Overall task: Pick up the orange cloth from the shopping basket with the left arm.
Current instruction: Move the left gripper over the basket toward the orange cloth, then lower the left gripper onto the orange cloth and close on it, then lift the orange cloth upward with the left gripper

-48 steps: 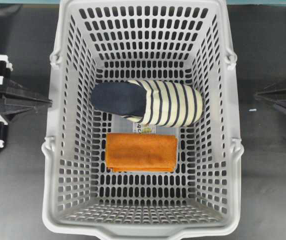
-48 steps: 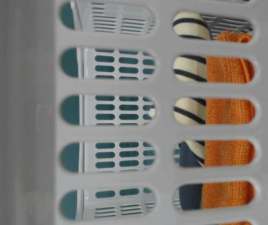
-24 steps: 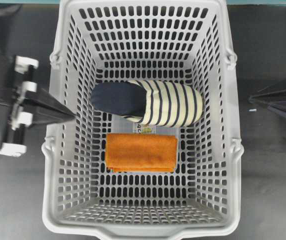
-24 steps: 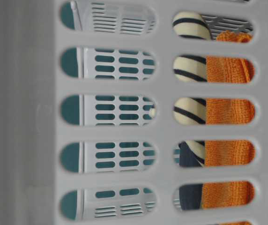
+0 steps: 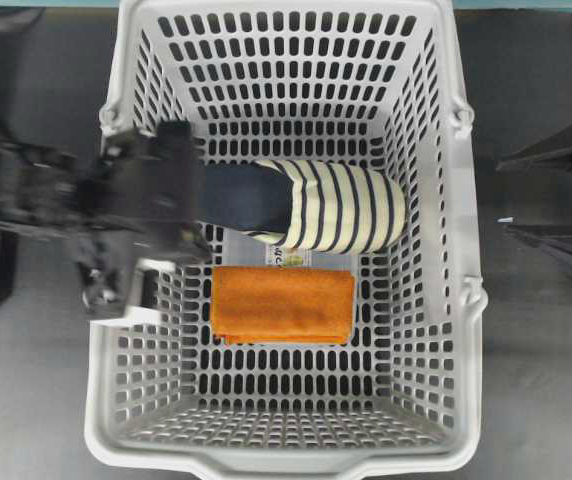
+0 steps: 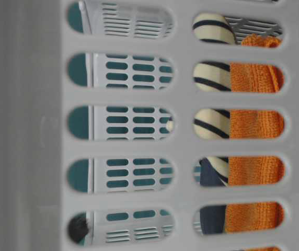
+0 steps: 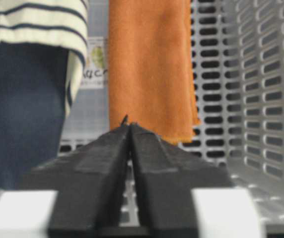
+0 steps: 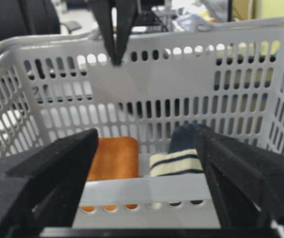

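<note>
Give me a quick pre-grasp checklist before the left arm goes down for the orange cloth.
1. Left gripper open for the grasp: not ok, its fingers are pressed together in the left wrist view.
2. Left gripper over the shopping basket: ok, it is inside the rim near that view's left wall.
3. Orange cloth unobstructed: ok, it lies flat on the basket floor, nothing on top.
4. Striped slipper clear of the cloth: ok from overhead, though it lies close beside it.
5. Right gripper out of the way: ok, open and outside the basket.
6. Gripper height above the cloth: still well above it.
</note>
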`<action>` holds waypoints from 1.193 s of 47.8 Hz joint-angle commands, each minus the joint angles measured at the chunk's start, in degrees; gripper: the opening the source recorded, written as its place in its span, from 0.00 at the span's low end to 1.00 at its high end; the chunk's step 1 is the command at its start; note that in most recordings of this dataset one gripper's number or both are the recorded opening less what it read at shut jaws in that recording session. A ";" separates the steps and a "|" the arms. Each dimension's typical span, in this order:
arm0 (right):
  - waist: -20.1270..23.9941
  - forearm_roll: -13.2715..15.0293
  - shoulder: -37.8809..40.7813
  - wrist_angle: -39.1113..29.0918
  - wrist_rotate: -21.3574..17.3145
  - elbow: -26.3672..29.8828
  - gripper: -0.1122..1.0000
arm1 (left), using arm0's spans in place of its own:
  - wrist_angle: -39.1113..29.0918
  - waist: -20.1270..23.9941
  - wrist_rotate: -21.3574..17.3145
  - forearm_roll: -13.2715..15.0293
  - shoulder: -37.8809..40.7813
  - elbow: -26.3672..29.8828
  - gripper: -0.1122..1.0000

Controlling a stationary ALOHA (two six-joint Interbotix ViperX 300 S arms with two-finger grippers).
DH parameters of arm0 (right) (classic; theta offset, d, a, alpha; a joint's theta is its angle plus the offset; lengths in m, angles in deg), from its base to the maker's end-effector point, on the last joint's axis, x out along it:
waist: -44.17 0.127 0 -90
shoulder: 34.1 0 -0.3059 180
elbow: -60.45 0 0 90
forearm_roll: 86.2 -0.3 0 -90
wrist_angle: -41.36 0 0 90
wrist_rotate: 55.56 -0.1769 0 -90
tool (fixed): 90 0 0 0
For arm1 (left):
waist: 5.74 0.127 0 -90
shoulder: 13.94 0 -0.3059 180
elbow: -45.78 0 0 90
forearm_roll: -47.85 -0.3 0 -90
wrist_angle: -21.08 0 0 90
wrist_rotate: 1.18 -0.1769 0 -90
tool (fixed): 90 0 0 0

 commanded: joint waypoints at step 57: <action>0.00 -0.18 -0.97 0.18 0.00 0.97 0.76 | -6.42 -2.81 0.35 -0.26 30.94 15.03 0.75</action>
